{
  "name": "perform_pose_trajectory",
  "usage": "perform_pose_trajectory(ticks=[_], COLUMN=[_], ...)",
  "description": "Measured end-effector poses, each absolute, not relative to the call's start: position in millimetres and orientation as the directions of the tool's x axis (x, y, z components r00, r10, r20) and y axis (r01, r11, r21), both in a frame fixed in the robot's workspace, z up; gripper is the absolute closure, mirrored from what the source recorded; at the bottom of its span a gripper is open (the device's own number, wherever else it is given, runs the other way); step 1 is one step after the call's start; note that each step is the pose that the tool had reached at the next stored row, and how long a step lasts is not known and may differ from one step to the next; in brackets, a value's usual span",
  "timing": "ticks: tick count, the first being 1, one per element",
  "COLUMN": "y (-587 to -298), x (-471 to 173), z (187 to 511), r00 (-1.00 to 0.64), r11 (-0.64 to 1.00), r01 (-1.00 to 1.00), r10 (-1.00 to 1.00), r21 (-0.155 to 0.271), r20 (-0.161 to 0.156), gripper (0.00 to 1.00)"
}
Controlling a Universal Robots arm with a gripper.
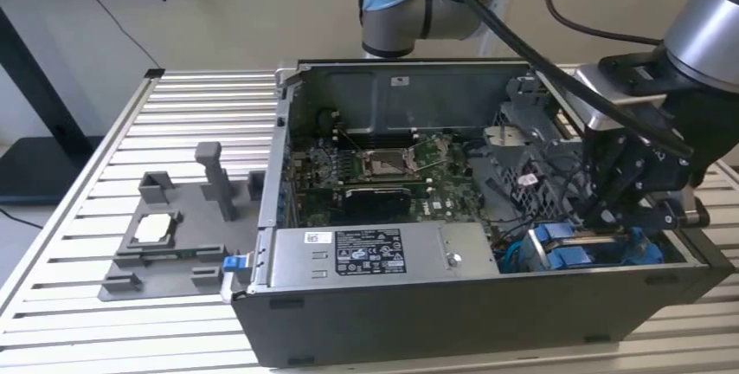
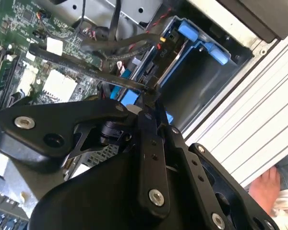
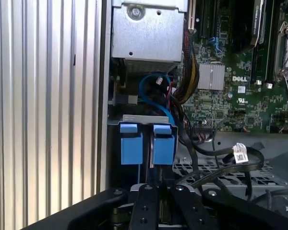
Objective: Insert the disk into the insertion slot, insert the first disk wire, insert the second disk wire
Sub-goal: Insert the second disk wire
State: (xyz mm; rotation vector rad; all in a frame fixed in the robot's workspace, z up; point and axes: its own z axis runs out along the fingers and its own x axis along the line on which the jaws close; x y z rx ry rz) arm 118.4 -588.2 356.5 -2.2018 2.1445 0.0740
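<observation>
Exterior view first: the gripper [image 1: 610,209] has its tip down inside the open computer case [image 1: 485,322], at the corner on the exterior view's right, directly over the blue tabs of the insertion slot [image 1: 577,248]. From this side I cannot tell whether the fingers are apart or together, since the black linkage hides them. Next to the slot, toward the exterior view's left, sits the silver power-supply box [image 1: 369,257], and deeper in the case lies the green motherboard [image 1: 399,170]. Outside the case, on the slatted table [image 1: 69,244], rests a grey fixture [image 1: 173,235]. The second wrist view gives what the room camera cannot: the gripper [image 2: 151,96] narrows to a closed-looking tip pinching a black cable [image 2: 86,67] that runs across the motherboard toward the slot [image 2: 192,72], whose blue rails frame a dark bay; I cannot make out the disk itself in there. The first wrist view looks along the case wall, showing two blue tabs [image 3: 146,143] of the slot just beyond the gripper's black links [image 3: 151,206], with a blue wire [image 3: 156,88] looping below the power-supply box [image 3: 149,33] and black cables [image 3: 221,163] trailing beside.
</observation>
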Motion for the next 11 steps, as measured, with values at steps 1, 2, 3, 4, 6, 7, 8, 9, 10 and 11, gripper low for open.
perform_pose_trajectory(ticks=[1, 2, 3, 4, 6, 7, 8, 9, 10, 11], y=[-588.3, -588.3, -588.3, -588.3, -588.3, -588.3, -588.3, -588.3, -588.3, -588.3], x=[119.0, 119.7, 120.6, 121.2, 121.9, 122.1, 122.1, 122.1, 122.2, 122.6], z=[355.8, 354.9, 354.1, 353.3, 352.5, 352.6, 352.5, 352.5, 352.4, 352.3], r00=[0.023, 0.019, 0.015, 0.011, 0.003, 0.001, 0.001, 0.001, 0.001, 0.001], r11=[-0.022, -0.018, -0.014, -0.009, -0.002, 0.0, 0.0, 0.0, 0.0, 0.0], r01=[-1.0, -1.0, -1.0, -1.0, -1.0, -1.0, -1.0, -1.0, -1.0, -1.0], r10=[-0.996, -0.997, -0.997, -0.997, -0.997, -0.997, -0.997, -0.997, -0.997, -0.997], r21=[-0.014, -0.014, -0.014, -0.014, -0.012, -0.012, -0.011, -0.011, -0.011, -0.008], r20=[-0.081, -0.081, -0.081, -0.081, -0.081, -0.081, -0.081, -0.081, -0.081, -0.081], gripper=[0.84, 0.84, 0.84, 0.84, 0.84, 0.84, 0.84, 0.84, 0.84, 0.84])
